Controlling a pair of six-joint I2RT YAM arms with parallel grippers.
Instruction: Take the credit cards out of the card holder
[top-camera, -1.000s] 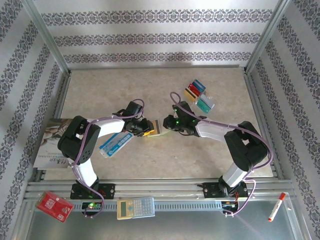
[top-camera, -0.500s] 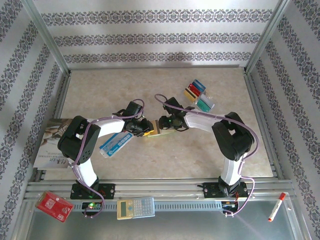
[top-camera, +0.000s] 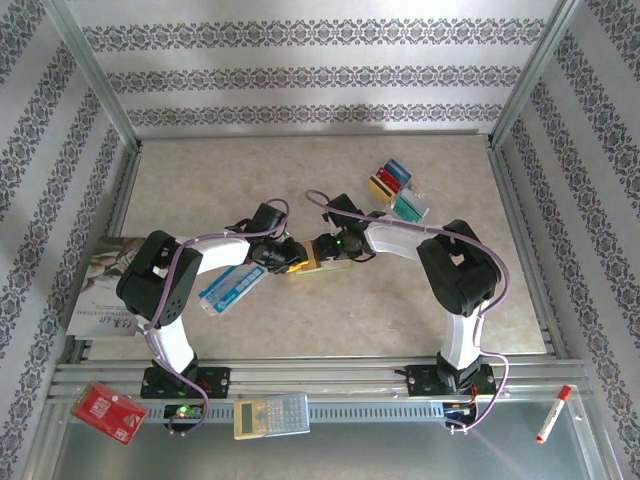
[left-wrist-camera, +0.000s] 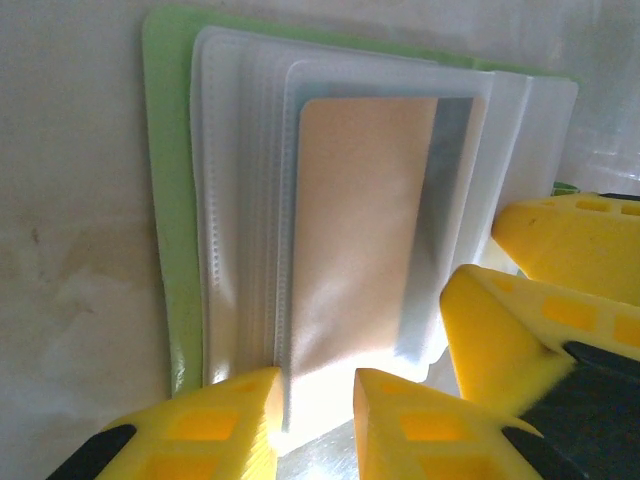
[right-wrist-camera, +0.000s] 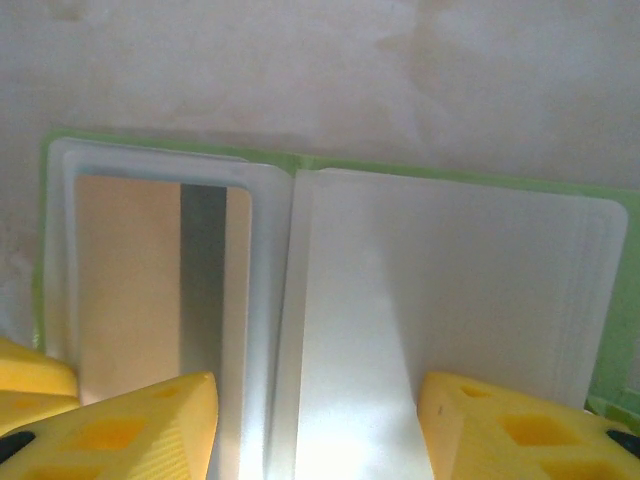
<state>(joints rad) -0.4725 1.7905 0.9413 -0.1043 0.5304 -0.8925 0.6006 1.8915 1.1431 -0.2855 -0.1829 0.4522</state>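
Note:
The lime-green card holder (top-camera: 312, 262) lies open at the table's middle, between both grippers. Its clear sleeves (left-wrist-camera: 250, 200) hold a tan credit card with a dark stripe (left-wrist-camera: 360, 230). My left gripper (left-wrist-camera: 315, 410) is partly open over the near end of the holder's sleeves, its fingers a little apart. My right gripper (right-wrist-camera: 315, 430) is open, its fingers wide apart over the holder's blank sleeve page (right-wrist-camera: 450, 280), beside the tan card (right-wrist-camera: 120, 270). From above, the left gripper (top-camera: 292, 262) and right gripper (top-camera: 322, 250) nearly meet. Several loose credit cards (top-camera: 397, 190) lie at the back right.
A blue-and-white flat packet (top-camera: 232, 288) lies under the left arm. A magazine (top-camera: 100, 290) overhangs the table's left edge. On the front rail sit a red board (top-camera: 110, 412), a calculator (top-camera: 272, 415) and a marker (top-camera: 553, 413).
The right arm came down lower at the card holder, and its jaws opened. The left gripper stayed where it was.

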